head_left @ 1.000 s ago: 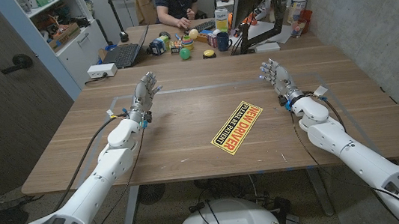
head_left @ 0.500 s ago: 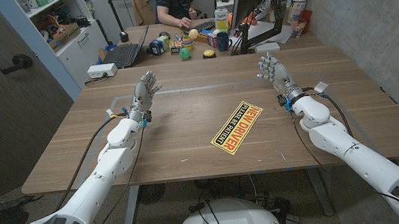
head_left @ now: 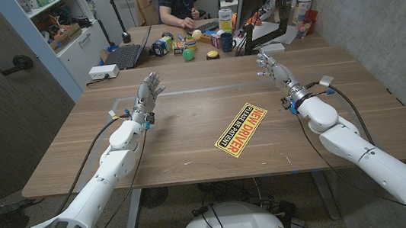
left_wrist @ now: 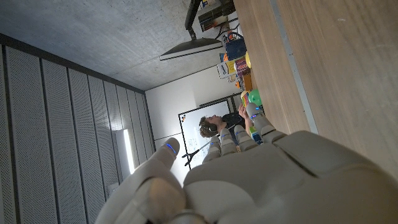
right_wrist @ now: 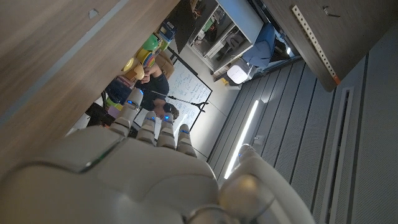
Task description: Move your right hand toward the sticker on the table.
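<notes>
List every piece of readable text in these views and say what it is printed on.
"NEW DRIVER": large red letters on the yellow sticker lying on the wooden table.
"PLEASE BE PATIENT": smaller line along the same sticker's black strip, only just legible.
Whiteboard writing behind the person: too blurred to read.
Labels on the containers on the far desk: too small to read.

Wooden table (head_left: 191, 142), yellow sticker (head_left: 240, 130) flat near its middle
</notes>
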Available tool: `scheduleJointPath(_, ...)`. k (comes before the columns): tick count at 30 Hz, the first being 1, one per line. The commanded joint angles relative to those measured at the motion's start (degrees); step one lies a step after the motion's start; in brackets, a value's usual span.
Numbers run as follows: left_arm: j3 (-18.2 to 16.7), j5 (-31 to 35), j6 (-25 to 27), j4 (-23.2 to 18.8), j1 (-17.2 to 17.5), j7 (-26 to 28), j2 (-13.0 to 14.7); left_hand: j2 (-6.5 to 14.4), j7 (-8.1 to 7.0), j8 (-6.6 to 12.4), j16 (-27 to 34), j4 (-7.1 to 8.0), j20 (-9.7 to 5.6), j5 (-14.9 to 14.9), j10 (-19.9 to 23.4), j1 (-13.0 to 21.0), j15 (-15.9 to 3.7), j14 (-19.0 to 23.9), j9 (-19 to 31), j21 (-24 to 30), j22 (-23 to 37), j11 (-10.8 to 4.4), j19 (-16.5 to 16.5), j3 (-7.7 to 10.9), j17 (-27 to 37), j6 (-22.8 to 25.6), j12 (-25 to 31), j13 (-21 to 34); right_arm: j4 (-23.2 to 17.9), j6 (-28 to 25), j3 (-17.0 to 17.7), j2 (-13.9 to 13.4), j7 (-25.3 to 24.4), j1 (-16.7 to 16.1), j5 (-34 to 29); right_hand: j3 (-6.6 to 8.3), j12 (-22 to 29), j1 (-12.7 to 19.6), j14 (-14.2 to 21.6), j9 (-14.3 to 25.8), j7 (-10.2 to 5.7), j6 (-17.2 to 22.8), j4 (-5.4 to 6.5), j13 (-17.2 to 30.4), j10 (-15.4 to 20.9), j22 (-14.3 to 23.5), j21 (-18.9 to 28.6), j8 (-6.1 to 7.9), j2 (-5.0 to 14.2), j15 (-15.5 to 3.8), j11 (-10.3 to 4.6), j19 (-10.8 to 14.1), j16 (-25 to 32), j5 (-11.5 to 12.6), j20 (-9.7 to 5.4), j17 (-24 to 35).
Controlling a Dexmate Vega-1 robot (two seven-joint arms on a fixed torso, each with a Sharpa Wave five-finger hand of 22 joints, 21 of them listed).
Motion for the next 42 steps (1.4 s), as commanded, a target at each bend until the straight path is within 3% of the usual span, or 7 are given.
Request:
scheduleJointPath(1, -0.12, 0.58, 0.49, -0.54, -0.08, 0.17, 0.04, 1.81, -0.26, 0.21, -0.12, 0.39, 0.13, 0.27, -0.56, -0.08, -0.01, -0.28, 0.2, -0.32, 0.09, -0.07, -0.04, 0.06, 0.27, -0.48, 0.16, 0.22, -7.87, -2.51, 2.36, -2.44, -9.08, -3.66, -19.1, -0.84, 0.19, 0.09, 0.11, 0.04, -0.73, 0.03, -0.17, 0.16, -0.03, 0.13, -0.58, 0.35, -1.68, 0.28, -0.71, -0.57, -0.15, 0.04, 0.23, 0.05)
scheduleJointPath(10, 0.03, 0.89, 0.77, -1.14, -0.1, 0.41, 0.06, 1.79, -0.29, 0.22, -0.19, 0.48, 0.18, 0.27, -0.52, -0.17, 0.03, -0.27, 0.2, -0.52, 0.1, 0.02, 0.0, -0.06, 0.28, -0.47, 0.16, 0.22, -15.09, -8.57, 3.91, -4.06, -12.01, -6.54, -32.1, -1.92, 0.33, 0.52, 0.52, -0.03, -1.39, -0.49, -0.69, 0.14, -0.3, 0.17, -1.5, 0.29, -3.28, 0.14, -1.11, -0.51, -0.19, 0.27, 0.21, 0.02)
scheduleJointPath(25, 0.03, 0.89, 1.05, -1.42, 0.01, 0.61, 0.03, 1.78, -0.16, 0.23, -0.28, 0.68, 0.27, 0.27, -0.44, -0.38, 0.13, -0.22, 0.2, -0.82, 0.11, -0.05, 0.11, -0.26, 0.32, -0.46, 0.18, 0.22, -21.93, -17.32, 2.67, -6.41, -9.95, -9.08, -46.93, -2.96, 0.13, 3.16, -0.77, -0.13, -2.59, -2.8, -2.38, 0.07, -2.53, 0.2, -3.74, 0.1, -4.54, 0.08, -1.99, 0.13, -1.11, 1.35, 0.2, -0.06)
scheduleJointPath(33, -0.03, 0.84, 1.25, -1.41, 0.12, 0.74, 0.07, 1.79, -0.18, 0.22, -0.32, 0.89, 0.29, 0.24, -0.46, -0.62, 0.16, -0.21, 0.21, -0.99, 0.12, 0.08, 0.19, -0.45, 0.36, -0.5, 0.15, 0.23, -24.45, -20.43, 0.69, -6.7, -7.25, -9.77, -51.83, -2.88, -0.61, 6.37, -3.2, -0.2, -3.04, -5.99, -4.03, -0.02, -7.07, 0.13, -6.16, -0.04, -3.81, 0.67, -2.49, 0.43, -1.76, 2.34, 0.26, -0.11)
scheduleJointPath(36, -0.06, 0.79, 1.41, -1.55, 0.2, 0.7, 0.18, 1.8, -0.14, 0.23, -0.33, 0.96, 0.34, 0.23, -0.42, -0.7, 0.15, -0.19, 0.21, -1.06, 0.12, 0.05, 0.21, -0.51, 0.37, -0.5, 0.16, 0.23, -25.69, -21.93, 0.03, -6.78, -6.28, -10.24, -53.87, -3.06, -1.03, 7.79, -5.98, -0.24, -3.53, -8.45, -4.7, -0.11, -11.18, 0.1, -8.19, -0.28, -3.3, 1.1, -2.95, -0.08, -2.06, 2.64, 0.32, -0.07)
scheduleJointPath(40, -0.1, 0.88, 1.43, -1.65, 0.25, 0.92, 0.23, 1.84, -0.12, 0.23, -0.34, 1.06, 0.37, 0.23, -0.48, -0.82, 0.17, -0.19, 0.21, -1.15, 0.12, 0.1, 0.23, -0.59, 0.39, -0.51, 0.13, 0.23, -26.96, -23.85, -1.21, -6.94, -3.87, -10.32, -56.33, -3.33, -1.07, 8.8, -9.23, -0.2, -5.27, -10.57, -5.13, -0.13, -14.77, 0.1, -10.45, -0.23, -2.77, 1.29, -4.2, -1.31, -2.29, 2.77, 0.34, -0.04)
scheduleJointPath(42, -0.09, 0.87, 1.52, -1.69, 0.25, 0.85, 0.3, 1.86, -0.11, 0.24, -0.36, 1.09, 0.39, 0.23, -0.49, -0.86, 0.21, -0.21, 0.21, -1.19, 0.12, 0.07, 0.23, -0.61, 0.4, -0.48, 0.12, 0.23, -27.09, -24.14, -1.76, -6.94, -3.43, -10.29, -57.32, -3.48, -0.85, 9.46, -10.63, -0.2, -7.03, -10.96, -5.42, -0.16, -16.26, 0.1, -12.0, 0.07, -2.49, 1.35, -4.46, -2.48, -2.13, 2.81, 0.35, -0.03)
